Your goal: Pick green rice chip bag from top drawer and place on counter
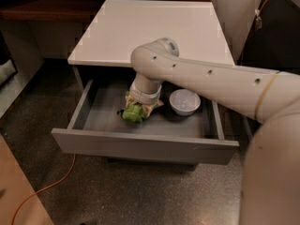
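The top drawer [140,146] stands pulled open, grey inside. The green rice chip bag [133,112] is in the middle of it, crumpled and tipped up against my wrist. My gripper [140,106] reaches straight down into the drawer from the white arm and is shut on the top of the bag; the tan fingers show below the wrist, on either side of the bag. The glossy white counter [154,27] lies just behind and above the drawer.
A white bowl [184,101] sits in the drawer right of the bag, close to my wrist. A dark wooden shelf [47,6] runs at the back left. An orange cable [47,186] lies on the speckled floor at front left.
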Tool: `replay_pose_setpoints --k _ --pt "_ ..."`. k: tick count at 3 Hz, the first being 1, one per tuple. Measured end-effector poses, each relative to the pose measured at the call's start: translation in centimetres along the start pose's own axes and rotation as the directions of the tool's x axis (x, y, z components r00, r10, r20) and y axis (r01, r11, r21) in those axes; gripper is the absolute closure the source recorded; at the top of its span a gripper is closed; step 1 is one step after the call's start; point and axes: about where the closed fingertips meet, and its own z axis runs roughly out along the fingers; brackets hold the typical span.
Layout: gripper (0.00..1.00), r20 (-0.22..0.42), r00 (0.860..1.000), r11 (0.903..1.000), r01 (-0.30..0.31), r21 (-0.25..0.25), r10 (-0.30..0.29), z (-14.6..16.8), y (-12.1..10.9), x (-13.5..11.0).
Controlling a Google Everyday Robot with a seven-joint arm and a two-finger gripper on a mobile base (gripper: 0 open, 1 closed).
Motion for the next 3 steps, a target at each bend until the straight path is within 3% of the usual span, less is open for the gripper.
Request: replay_pose_setpoints --k 1,3 --pt "1.00 0.061 0.996 0.9885 -0.075 0.131 0.068 -6.6 -1.7 -2.6" --pt "1.00 0.163 0.979 0.9508 -0.165 0.263 0.124 -15.4 -3.1 -4.6"
